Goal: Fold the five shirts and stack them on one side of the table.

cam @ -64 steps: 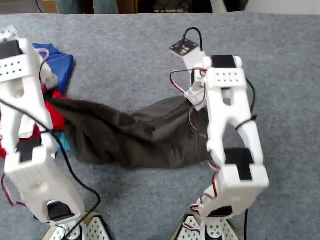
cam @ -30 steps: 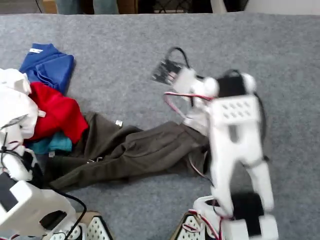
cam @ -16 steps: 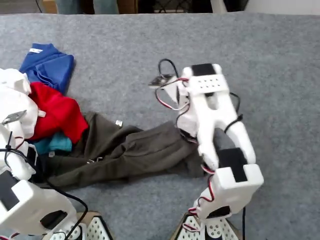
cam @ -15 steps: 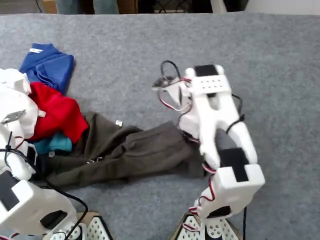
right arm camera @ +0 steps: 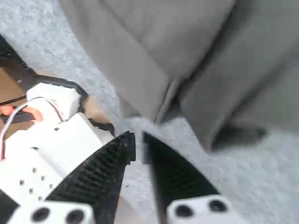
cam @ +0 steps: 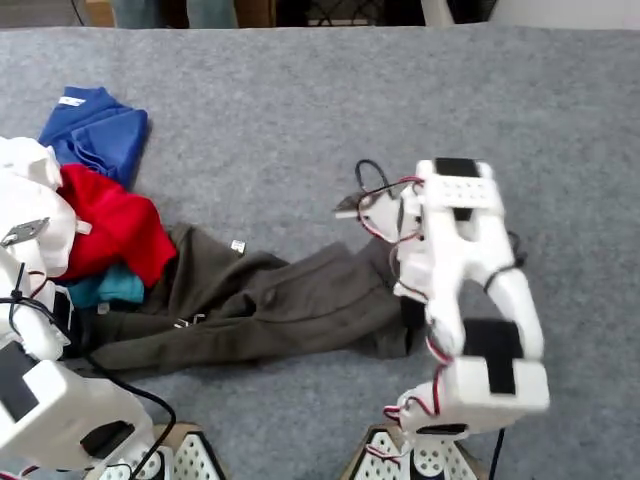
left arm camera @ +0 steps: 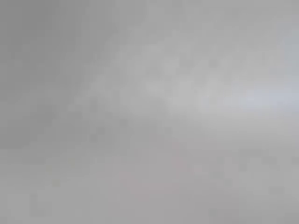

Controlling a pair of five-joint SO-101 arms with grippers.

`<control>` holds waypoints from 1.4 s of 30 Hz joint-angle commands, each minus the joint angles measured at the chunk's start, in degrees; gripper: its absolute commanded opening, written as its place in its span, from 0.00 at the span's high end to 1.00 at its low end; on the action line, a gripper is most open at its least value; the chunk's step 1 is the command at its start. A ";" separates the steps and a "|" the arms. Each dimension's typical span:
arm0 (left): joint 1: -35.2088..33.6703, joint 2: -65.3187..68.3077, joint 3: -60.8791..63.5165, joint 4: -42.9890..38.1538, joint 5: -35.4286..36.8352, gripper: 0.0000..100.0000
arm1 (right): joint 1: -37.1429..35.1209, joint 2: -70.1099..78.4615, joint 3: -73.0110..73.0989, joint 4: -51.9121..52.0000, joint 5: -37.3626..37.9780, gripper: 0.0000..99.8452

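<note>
Two seconds back the olive shirt [cam: 260,305] was held stretched between both arms, its left end raised over the pile. It has since been dropped and now lies as a crumpled band across the table [cam: 300,90]. Its left end touches the teal shirt [cam: 95,290] and red shirt [cam: 115,225]; its right end is under the right arm [cam: 460,250]. No fold is seen in it.

The left arm [cam: 40,400] has been pulled back to the near left edge; its grip state cannot be told.

Over the last half second the right arm has been swung rightward and back toward its base, with the shirt's right end drawn along. The right gripper [right arm camera: 138,140] is seen almost closed, only a slit left between the fingers, nothing held. It is poised over bare table just beside the shirt's hem.

The blue shirt [cam: 95,130] is found just beyond the red one, bunched rather than squared.

Judgement: the spread was likely abandoned or reset. The olive shirt must be regrasped and flattened before any fold, and the left heap cannot yet be counted as a stack.
</note>
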 commanded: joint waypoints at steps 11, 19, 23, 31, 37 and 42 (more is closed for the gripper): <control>0.48 -1.76 2.86 -0.18 0.53 0.97 | -10.73 -8.22 -19.21 -1.49 -11.43 0.81; 0.13 -1.76 3.21 -0.18 0.62 0.97 | -19.87 19.38 -38.20 -4.40 -16.62 0.81; 0.04 -1.76 3.21 -0.18 0.97 0.97 | -19.60 30.81 -49.54 -2.37 -16.53 0.81; 0.04 -1.76 2.77 -0.26 2.29 0.97 | -21.10 42.86 -59.74 0.62 -16.70 0.80; 0.04 -1.76 2.68 -0.26 2.29 0.97 | -20.84 43.65 -58.33 0.79 -18.37 0.80; 0.04 -1.76 2.68 -0.35 2.29 0.97 | -21.36 44.00 -55.16 0.53 -21.98 0.80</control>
